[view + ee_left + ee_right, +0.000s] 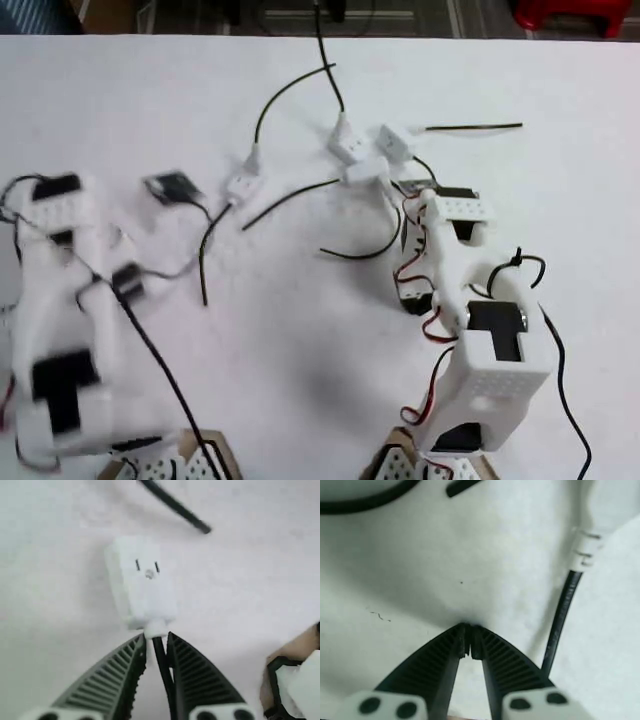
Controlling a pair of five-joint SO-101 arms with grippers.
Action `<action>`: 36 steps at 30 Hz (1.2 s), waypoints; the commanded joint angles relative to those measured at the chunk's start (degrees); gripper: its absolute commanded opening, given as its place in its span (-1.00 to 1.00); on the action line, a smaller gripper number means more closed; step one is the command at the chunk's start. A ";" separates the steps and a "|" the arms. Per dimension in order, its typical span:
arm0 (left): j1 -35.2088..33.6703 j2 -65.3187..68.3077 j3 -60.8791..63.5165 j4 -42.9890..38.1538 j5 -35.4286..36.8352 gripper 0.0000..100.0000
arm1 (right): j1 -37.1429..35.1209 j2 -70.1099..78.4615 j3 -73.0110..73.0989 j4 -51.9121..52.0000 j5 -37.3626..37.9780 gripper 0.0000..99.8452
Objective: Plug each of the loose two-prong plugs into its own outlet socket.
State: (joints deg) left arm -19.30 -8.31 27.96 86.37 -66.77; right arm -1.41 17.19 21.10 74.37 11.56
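Easily spoiled from here: holding the outlet socket (142, 580) only by its black cable (161, 667), not by its body, so probably free to swivel or tip on the table (260, 595) once pressed by a plug. Might also slip through so thin a hold under any pull. Worth minding the loose cable end (197, 526) toward the upper middle of the left wrist view too, near enough to snag on a sideways sweep. Placed mid-frame in that view, just past the tips of the left gripper (156, 637), with two slots facing the camera and jaws pinching the cable right behind the socket's strain relief. As for the right gripper (469, 630): pressed tip to tip, with nothing visible between, apart from a white strain relief (582, 547) at the upper right of its own view. Parked in the high view by the white connector blocks (358, 150) right of centre; unable, presumably, to take a plug before spreading.
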 commanded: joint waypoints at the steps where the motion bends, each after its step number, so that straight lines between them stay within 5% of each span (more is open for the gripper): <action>1: 8.13 -18.42 12.31 -2.73 3.34 -0.84 | -0.04 -0.40 0.26 -1.80 -0.70 -0.96; 8: 25.54 -41.10 34.81 -19.34 19.34 -0.84 | 0.04 -0.40 0.26 -1.71 -0.70 -0.96; 15: 34.68 -55.25 41.49 -21.36 26.29 -0.83 | 0.31 -0.40 0.35 -1.71 -0.53 -0.96; 18: 32.22 -59.47 41.14 -21.19 26.20 -0.68 | 0.31 -0.40 0.35 -1.71 -0.44 -0.96; 22: 21.67 -61.49 40.09 -21.45 27.34 -0.23 | 0.13 -0.40 0.35 -1.63 -0.35 -0.96; 29: 5.76 -61.32 42.11 -23.82 26.55 -0.23 | 0.04 -0.31 0.35 -1.27 -0.26 -0.96; 36: 1.89 -61.32 42.02 -22.24 40.79 -0.23 | -0.04 -0.31 0.35 -1.45 -0.53 -0.96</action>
State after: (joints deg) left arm -16.48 -68.88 70.42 63.60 -31.69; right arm -1.32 17.19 21.10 74.37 11.56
